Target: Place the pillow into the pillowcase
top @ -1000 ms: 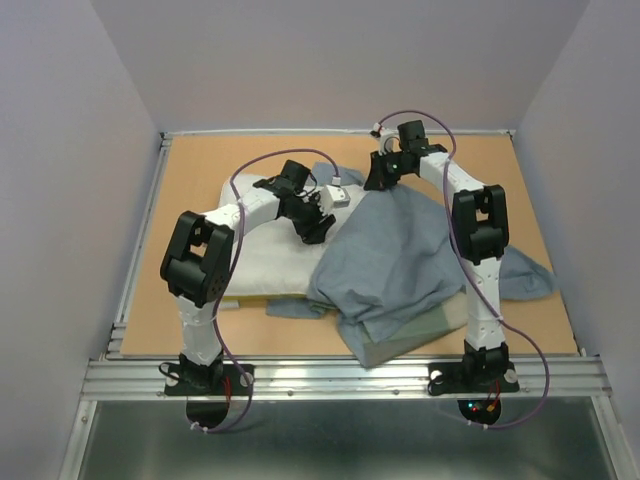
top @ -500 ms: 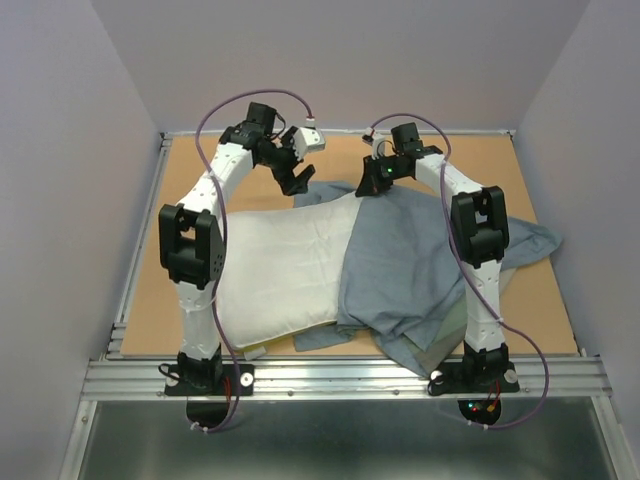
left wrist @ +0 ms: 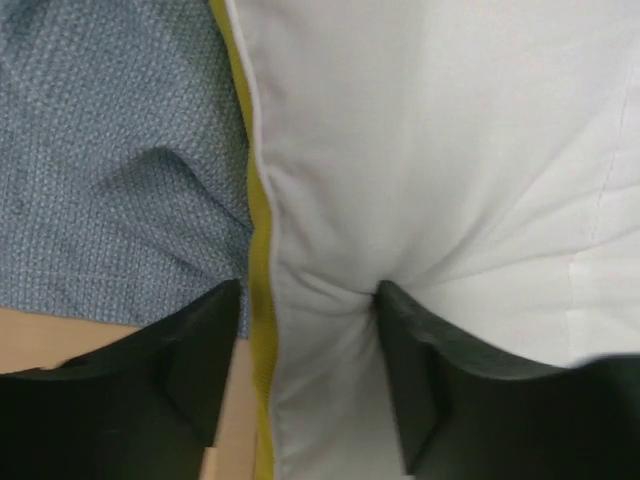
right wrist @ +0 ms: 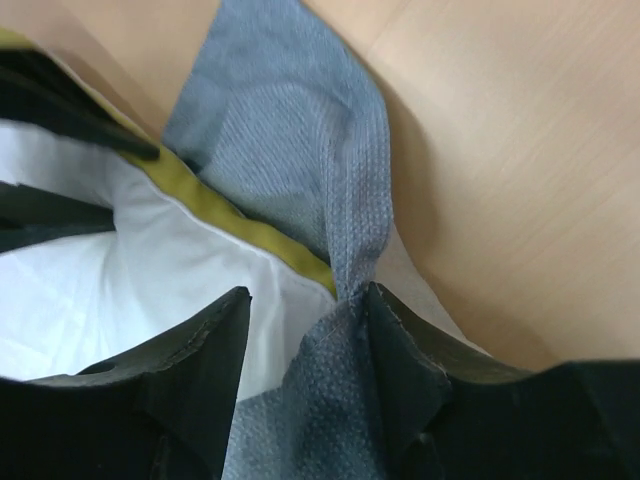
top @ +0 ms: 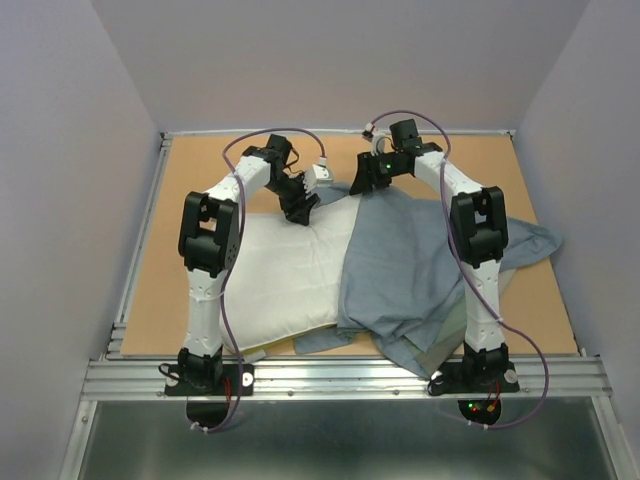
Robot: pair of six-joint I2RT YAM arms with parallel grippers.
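The left gripper (left wrist: 305, 295) stands with its jaws well apart, astride the far edge of the large white quilted soft pillow (left wrist: 430, 150). One black finger (left wrist: 415, 390) presses a dimple into the white cover. The other sits just beside the yellow band (left wrist: 258, 200) along that edge, so I judge this a loose straddle, not a firm pinch. The right gripper (right wrist: 308, 295), close to its right, is also parted. A ridge of the floppy grey-blue fabric pillowcase (right wrist: 290, 130) runs up between its jaws, lying there slack rather than clamped.

Seen from above, both grippers meet at the far middle of the tan wooden table (top: 520, 170). The pillow (top: 285, 265) lies flat across the left and centre. The pillowcase (top: 410, 260) is heaped over the pillow's right end and spills toward the right and near edges. Whether that end is inside the case or only under it, I cannot tell.

The pillow looks light, bulky and springy. It will likely squash under the fingers and bulge back, so a deep bite on the banded edge or a corner should hold best. The pillowcase is thin, limp cloth that will sag and fold. It is best taken by a single layer at the hem of its mouth, since catching both layers would close the opening.
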